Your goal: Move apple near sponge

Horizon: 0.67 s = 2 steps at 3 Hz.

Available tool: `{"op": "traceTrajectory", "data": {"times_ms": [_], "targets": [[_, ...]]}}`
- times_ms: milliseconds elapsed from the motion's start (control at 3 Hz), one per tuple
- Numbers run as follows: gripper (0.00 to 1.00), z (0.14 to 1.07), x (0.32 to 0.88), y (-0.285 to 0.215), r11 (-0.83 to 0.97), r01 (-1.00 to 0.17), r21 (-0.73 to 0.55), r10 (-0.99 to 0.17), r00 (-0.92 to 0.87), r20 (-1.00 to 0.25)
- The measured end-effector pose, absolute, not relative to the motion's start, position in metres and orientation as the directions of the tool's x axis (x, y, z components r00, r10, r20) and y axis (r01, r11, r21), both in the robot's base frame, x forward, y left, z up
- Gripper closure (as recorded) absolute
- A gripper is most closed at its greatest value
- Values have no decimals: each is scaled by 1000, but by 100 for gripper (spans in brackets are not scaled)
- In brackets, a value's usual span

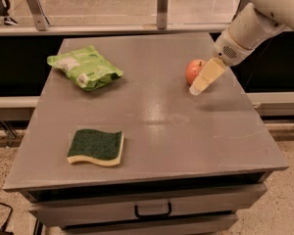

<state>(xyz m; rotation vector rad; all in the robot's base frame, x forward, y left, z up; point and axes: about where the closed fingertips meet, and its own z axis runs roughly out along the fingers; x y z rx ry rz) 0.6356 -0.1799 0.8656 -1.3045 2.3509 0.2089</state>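
Observation:
The red-orange apple (pixel 192 70) sits on the grey table (pixel 152 116) at the right back. My gripper (pixel 200 84) comes down from the upper right on a white arm; its pale finger lies just in front and to the right of the apple, close to or touching it. The sponge (pixel 96 147), dark green on top with a pale yellow base, lies flat at the table's front left, far from the apple.
A crinkled light-green snack bag (pixel 83 67) lies at the back left. The table has a drawer with a handle (pixel 152 211) below its front edge. A rail with metal posts (pixel 161 6) runs behind the table.

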Motion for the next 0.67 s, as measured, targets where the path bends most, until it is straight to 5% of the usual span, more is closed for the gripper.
{"op": "traceTrajectory", "data": {"times_ms": [667], "targets": [[47,857,645,-170,540,-839,-61,-764,-458,-454]]}}
